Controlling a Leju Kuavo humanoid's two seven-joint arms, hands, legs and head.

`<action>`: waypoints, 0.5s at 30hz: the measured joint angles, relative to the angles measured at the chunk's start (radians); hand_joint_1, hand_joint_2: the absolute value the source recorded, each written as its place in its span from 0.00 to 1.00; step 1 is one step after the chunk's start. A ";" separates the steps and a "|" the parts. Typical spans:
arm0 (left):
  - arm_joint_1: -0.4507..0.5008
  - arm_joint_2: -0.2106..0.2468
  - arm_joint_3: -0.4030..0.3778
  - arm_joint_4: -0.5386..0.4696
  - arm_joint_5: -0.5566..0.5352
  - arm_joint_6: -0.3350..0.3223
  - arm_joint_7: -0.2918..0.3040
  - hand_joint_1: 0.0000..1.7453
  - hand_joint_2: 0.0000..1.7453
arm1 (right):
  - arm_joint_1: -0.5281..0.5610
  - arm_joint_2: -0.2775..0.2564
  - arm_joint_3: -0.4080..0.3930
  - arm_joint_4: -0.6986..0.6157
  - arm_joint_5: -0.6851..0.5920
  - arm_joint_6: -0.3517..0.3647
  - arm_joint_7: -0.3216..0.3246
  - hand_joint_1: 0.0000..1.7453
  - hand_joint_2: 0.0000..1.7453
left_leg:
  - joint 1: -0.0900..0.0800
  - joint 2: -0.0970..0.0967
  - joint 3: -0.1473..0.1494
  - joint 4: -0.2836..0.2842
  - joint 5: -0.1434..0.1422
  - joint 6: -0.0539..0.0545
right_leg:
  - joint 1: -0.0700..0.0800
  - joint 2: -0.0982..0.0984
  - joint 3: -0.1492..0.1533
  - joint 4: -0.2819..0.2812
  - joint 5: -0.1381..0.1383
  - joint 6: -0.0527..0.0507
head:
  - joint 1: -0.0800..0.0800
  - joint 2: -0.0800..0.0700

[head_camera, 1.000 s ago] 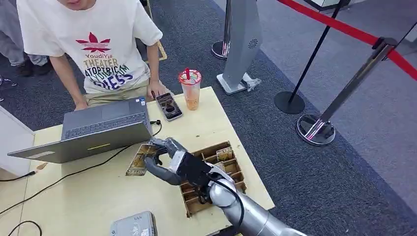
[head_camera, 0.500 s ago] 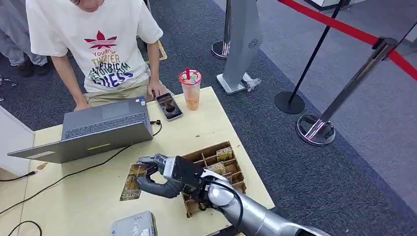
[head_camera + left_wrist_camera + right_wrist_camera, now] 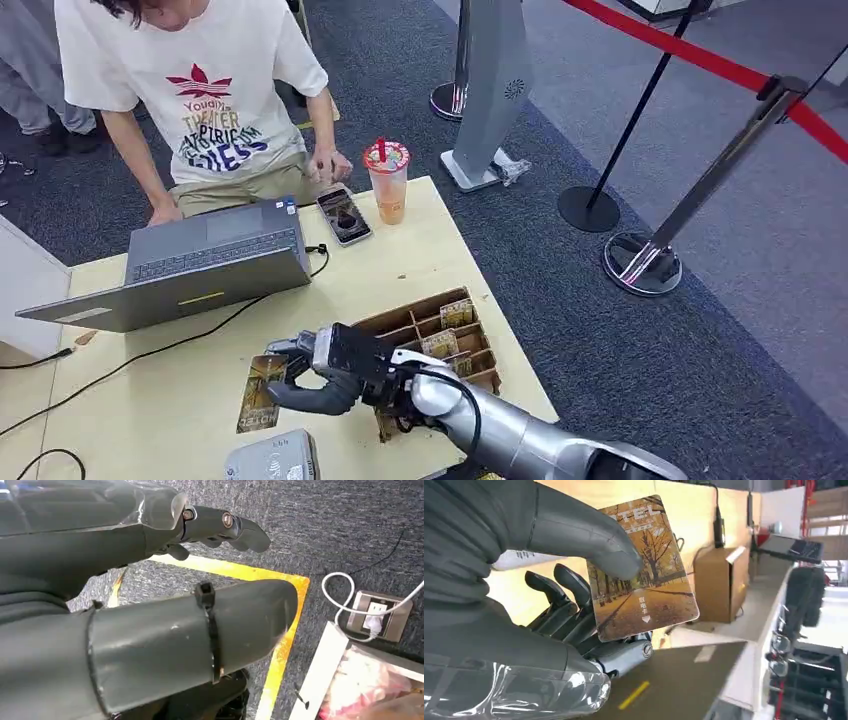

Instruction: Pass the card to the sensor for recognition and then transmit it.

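My right hand [image 3: 325, 370] pinches a brown card [image 3: 258, 393] with an autumn-tree picture over the wooden table [image 3: 190, 390], just beyond the grey sensor box [image 3: 272, 458] at the near edge. The right wrist view shows the card [image 3: 644, 575] clamped between the thumb [image 3: 574, 535] and the darker fingers behind it. Right of the hand lies a wooden card tray [image 3: 420, 305] with several cards in its compartments. My left hand [image 3: 150, 580] hangs over the carpet, fingers apart and holding nothing.
An open laptop [image 3: 200, 265] with cables sits on the far left of the table. A phone [image 3: 343, 215] and a drink cup [image 3: 388, 180] stand at the far edge, where a person [image 3: 210, 100] leans in. Stanchions [image 3: 640, 260] stand on the carpet at right.
My right hand has carried the card from beside the laptop toward me and leftward, close to the sensor box. The person's hand has lifted away from the phone.
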 joint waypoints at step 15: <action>0.000 0.000 0.007 0.000 -0.008 -0.011 -0.001 0.00 0.00 | -0.016 0.003 0.104 0.200 -0.038 -0.093 -0.009 1.00 1.00 | 0.000 0.000 0.000 0.000 0.000 0.000 | 0.000 0.000 0.000 0.000 0.000 0.000 | 0.000 0.000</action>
